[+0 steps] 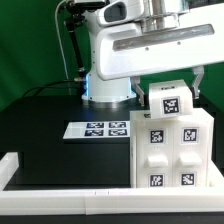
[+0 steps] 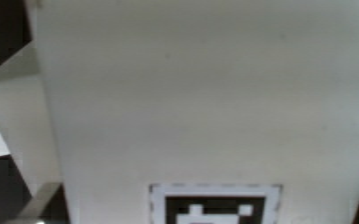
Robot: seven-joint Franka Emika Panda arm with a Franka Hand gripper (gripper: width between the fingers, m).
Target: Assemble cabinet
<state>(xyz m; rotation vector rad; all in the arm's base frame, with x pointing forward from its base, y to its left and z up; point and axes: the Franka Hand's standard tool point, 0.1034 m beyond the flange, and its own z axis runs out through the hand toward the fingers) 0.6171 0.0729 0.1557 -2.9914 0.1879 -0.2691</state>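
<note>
Gripper (image 1: 169,80) over the cabinet (image 1: 172,145) at four o'clock, likely seating its top. Can't tell the jaws' state. Next: press squarely.

Exterior camera sits off the arm, a little above the counter (image 1: 40,135), looking across it straight at the arm's base (image 1: 108,92). It's back far enough to catch the marker board (image 1: 98,130) mid-scene, with the cabinet (image 1: 172,150) close in on the exterior view's right. Wrist camera is right up against the cabinet (image 2: 194,100) top: white wall nearly fills the frame, one marker tag (image 2: 215,205) cut off at the edge. They share the top and the gripper's fingers.
</note>
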